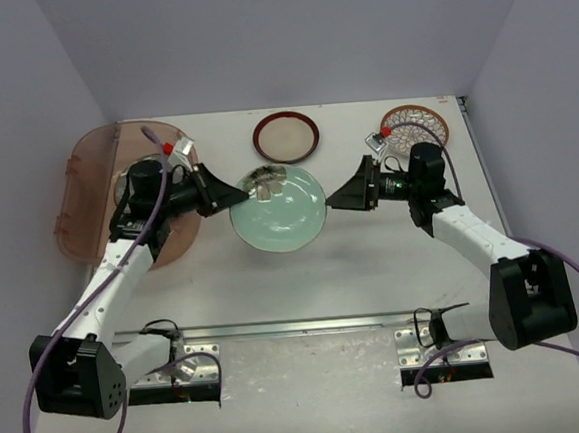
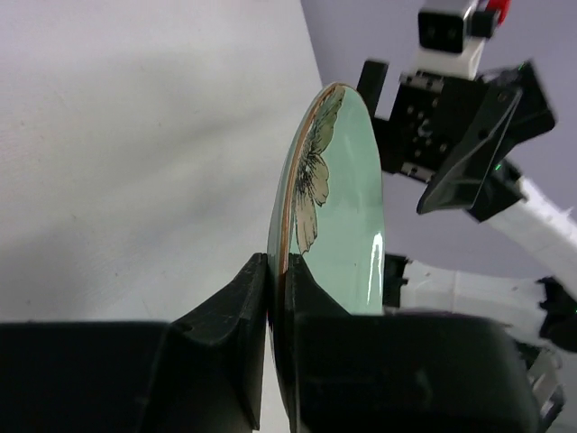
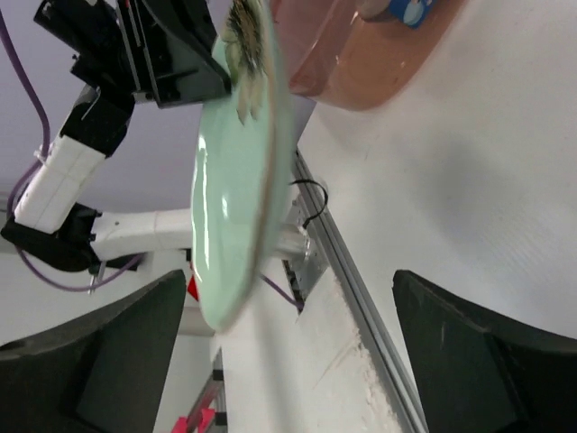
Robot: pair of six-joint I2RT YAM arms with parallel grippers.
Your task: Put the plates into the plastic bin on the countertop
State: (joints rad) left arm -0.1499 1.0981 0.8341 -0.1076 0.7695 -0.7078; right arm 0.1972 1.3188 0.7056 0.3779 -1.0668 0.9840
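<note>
The mint green plate with a dark flower print is held above the white countertop at mid table. My left gripper is shut on its left rim; in the left wrist view the gripper pinches the edge of the plate, which stands on edge there. My right gripper is open just off the plate's right rim. In the right wrist view the gripper is wide open, and the plate hangs ahead of it, touching neither finger. The pinkish plastic bin lies at the far left under my left arm.
A brown-rimmed cream plate lies at the back centre. A brown-white petal plate lies at the back right behind my right wrist. Something blue-and-white shows inside the bin. A metal rail runs along the near edge. Lilac walls enclose the table.
</note>
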